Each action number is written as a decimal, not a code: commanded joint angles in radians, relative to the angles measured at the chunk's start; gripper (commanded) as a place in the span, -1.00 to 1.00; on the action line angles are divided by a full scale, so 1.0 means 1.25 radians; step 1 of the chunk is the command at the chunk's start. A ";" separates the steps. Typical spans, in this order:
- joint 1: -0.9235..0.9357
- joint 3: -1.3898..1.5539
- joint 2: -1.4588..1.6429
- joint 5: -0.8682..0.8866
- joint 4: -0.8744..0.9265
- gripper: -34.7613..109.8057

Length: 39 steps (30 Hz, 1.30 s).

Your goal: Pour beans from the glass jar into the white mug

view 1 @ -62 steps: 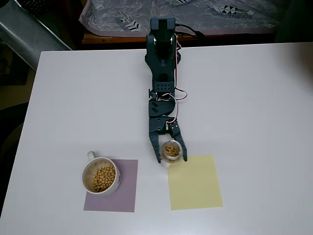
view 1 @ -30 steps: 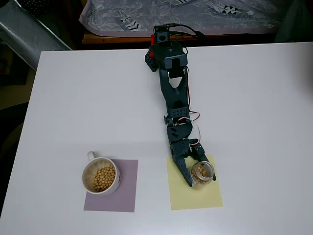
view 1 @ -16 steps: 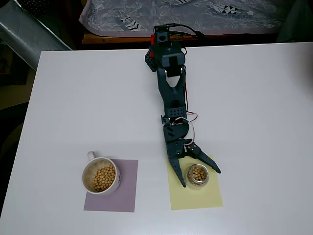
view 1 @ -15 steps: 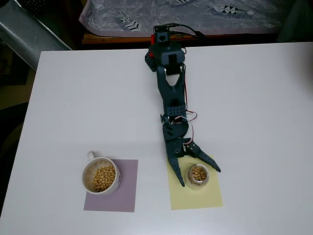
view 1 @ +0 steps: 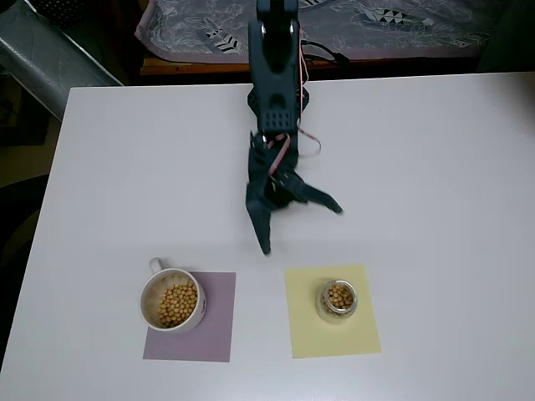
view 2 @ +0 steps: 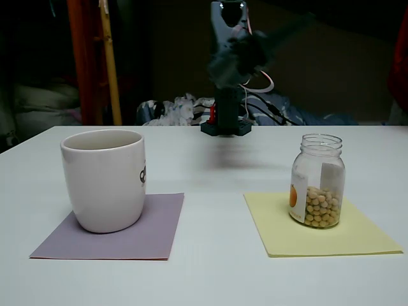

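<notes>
The glass jar (view 1: 338, 300) (view 2: 317, 182) stands upright on a yellow mat (view 1: 311, 332), about a third full of beans (view 2: 317, 207). The white mug (view 1: 172, 300) (view 2: 104, 178) sits on a purple mat (view 1: 216, 332), its handle toward the far left in the overhead view, with a heap of beans (view 1: 178, 304) inside. My gripper (view 1: 301, 229) (view 2: 258, 46) hangs open and empty above the table, well behind the jar and clear of it. It is motion-blurred in the fixed view.
The arm's base (view 1: 276, 92) (view 2: 226, 124) stands at the table's far edge. A patterned cloth (view 1: 376, 25) lies beyond that edge. A grey tube (view 1: 50, 58) lies off the table's far left corner.
The gripper carried the jar to the yellow mat, opened and let it go there. It then lifted and drew back toward the base, still open.
</notes>
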 commanded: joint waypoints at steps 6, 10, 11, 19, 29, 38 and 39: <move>0.072 0.255 0.466 0.216 0.377 0.28; 0.096 0.303 0.590 0.306 0.592 0.25; 0.098 0.306 0.610 0.329 0.639 0.25; 0.058 0.293 0.783 0.550 1.033 0.05; 0.034 0.410 1.012 0.653 1.255 -0.48; 0.028 0.491 1.280 0.704 1.452 -0.52; 0.028 0.491 1.280 0.706 1.452 -0.52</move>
